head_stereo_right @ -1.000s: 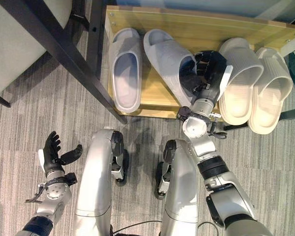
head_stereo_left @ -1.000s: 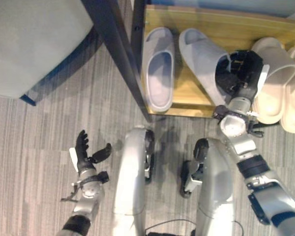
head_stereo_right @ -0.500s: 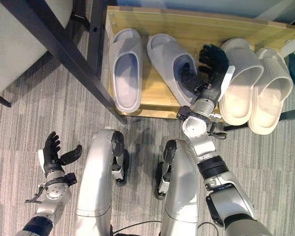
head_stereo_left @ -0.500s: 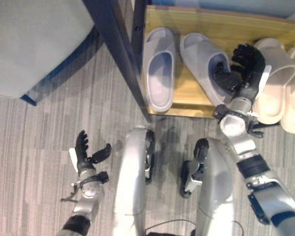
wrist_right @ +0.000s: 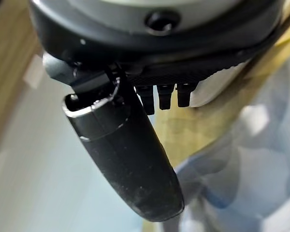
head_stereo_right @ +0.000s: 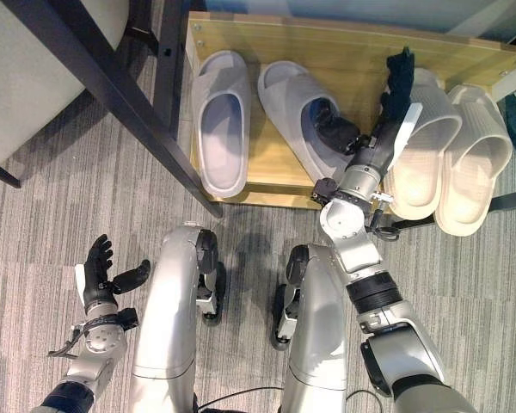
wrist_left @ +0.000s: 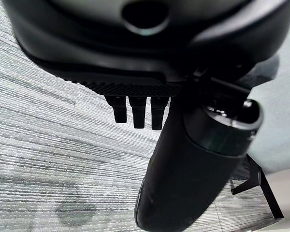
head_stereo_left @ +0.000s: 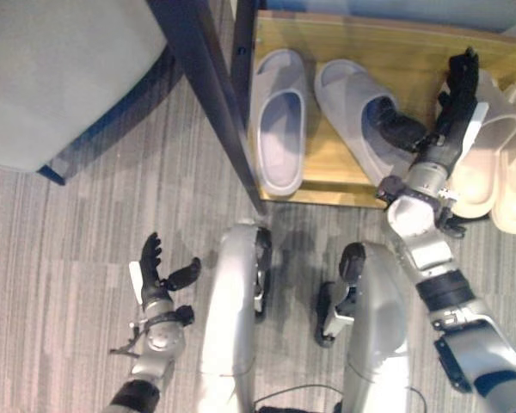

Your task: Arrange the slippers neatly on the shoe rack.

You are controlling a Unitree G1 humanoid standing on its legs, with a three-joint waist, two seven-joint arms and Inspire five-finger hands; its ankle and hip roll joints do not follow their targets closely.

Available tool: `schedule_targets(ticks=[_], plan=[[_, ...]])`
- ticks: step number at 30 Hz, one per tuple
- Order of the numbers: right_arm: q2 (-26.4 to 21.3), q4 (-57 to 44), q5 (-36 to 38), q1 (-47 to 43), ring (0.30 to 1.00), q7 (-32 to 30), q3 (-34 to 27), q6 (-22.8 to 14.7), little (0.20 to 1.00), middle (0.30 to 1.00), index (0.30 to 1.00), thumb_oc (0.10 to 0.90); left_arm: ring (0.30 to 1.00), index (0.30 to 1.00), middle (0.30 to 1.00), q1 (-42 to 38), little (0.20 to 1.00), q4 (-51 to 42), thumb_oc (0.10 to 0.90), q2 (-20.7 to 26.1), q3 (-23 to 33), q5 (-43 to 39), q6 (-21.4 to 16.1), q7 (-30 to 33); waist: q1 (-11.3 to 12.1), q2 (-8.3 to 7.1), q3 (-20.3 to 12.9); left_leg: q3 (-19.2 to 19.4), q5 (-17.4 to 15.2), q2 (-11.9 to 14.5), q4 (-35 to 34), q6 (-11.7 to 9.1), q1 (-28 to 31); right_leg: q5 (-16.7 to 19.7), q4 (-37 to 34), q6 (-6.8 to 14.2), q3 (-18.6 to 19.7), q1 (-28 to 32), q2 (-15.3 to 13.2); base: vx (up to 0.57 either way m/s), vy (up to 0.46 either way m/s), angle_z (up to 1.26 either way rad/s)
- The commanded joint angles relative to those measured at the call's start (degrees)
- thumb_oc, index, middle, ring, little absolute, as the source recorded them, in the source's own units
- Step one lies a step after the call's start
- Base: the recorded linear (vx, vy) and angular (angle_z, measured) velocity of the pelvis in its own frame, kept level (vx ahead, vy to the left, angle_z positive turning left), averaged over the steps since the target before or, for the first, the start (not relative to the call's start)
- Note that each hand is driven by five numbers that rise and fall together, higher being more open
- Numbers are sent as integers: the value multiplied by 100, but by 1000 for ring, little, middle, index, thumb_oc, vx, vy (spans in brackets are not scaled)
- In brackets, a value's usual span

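So you've got the grey carpet (head_stereo_left: 69,224) taking up most of the floor, with a pale cushioned seat (head_stereo_left: 60,69) up at the far left and a dark frame leg (head_stereo_left: 208,95) running diagonally down past it. Next biggest is the wooden shoe rack (head_stereo_right: 344,60), and all four slippers are sitting on it. The two grey slippers are on its left half: the left grey slipper (head_stereo_right: 219,120) lies straight, the right grey slipper (head_stereo_right: 297,107) is angled with its heel end swung toward the rack's front edge. The cream slippers (head_stereo_right: 451,155) are side by side at the right end, their heels hanging past the front edge. Your right hand (head_stereo_right: 396,90) is up over the gap between the angled grey one and the nearest cream one, fingers straight and spread, thumb poking into the grey slipper's opening, gripping nothing. Your left hand (head_stereo_left: 157,274) is low over the carpet, well away from the rack, fingers loose and spread, empty.
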Motion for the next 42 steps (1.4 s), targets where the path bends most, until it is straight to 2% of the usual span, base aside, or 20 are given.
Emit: schedule_targets(ticks=[1,7,16,27,42], plan=[[-369,-1188,-442,-230,900,-41,-465,-485,900,900,900,800,900,900,900,125,900,-230,800,273,-298,436,-174,31,113,8,-173,-857,-874,-389,266,36,296,712,-436,-358,425,-351,-83,0,0,0],[-426,-1427,-378,-96,900,83,-441,-495,900,900,900,800,900,900,900,211,900,-265,800,298,-238,442,-134,-36,108,-10,-173,-869,-843,-407,250,27,296,715,-444,-365,427,-351,-87,0,0,0],[-465,-2163,-368,1016,900,520,-748,-662,900,900,900,800,900,900,900,176,900,-243,800,250,-220,583,-97,-195,41,-151,-173,-872,-764,-493,120,14,296,747,-507,-378,480,-351,-78,0,0,0],[-449,-2351,-387,1452,900,770,-770,-700,900,900,900,800,900,900,900,107,900,-148,800,175,-252,715,-81,-192,-44,-111,-173,-863,-786,-463,173,11,296,690,-461,-365,492,-351,-75,0,0,0],[-372,-2387,-342,1542,900,1286,-369,-642,900,900,900,800,900,900,900,95,900,-320,800,243,-236,852,-64,-295,-50,-111,-173,-852,-774,-456,173,-15,296,661,-455,-377,488,-351,-71,0,0,0]])
